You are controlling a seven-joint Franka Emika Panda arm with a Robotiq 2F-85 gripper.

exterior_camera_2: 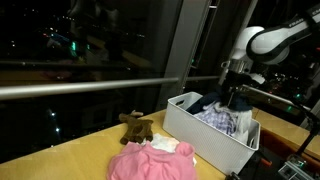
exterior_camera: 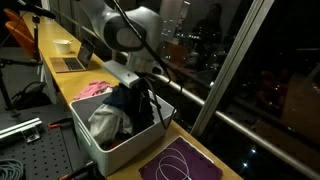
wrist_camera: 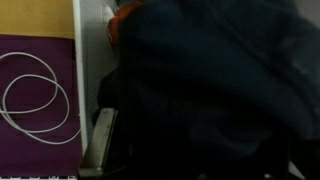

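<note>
A white bin [exterior_camera: 122,150] [exterior_camera_2: 200,135] on the wooden table holds a heap of clothes. My gripper [exterior_camera: 148,104] [exterior_camera_2: 232,102] reaches down into it from above and is shut on a dark blue garment [exterior_camera: 122,102] [exterior_camera_2: 213,104] at the top of the heap. That dark cloth [wrist_camera: 210,90] fills most of the wrist view, with a gripper finger showing at the lower left. Under it lie a pale grey garment [exterior_camera: 105,122] and a checked one [exterior_camera_2: 226,121].
A pink cloth [exterior_camera: 93,90] [exterior_camera_2: 150,163] lies on the table beside the bin, with a white cloth [exterior_camera_2: 166,146] and a brown plush toy [exterior_camera_2: 135,125] near it. A purple mat [exterior_camera: 190,165] [wrist_camera: 35,60] with a white cable loop [wrist_camera: 35,105] lies on the bin's other side. Window glass runs along the table.
</note>
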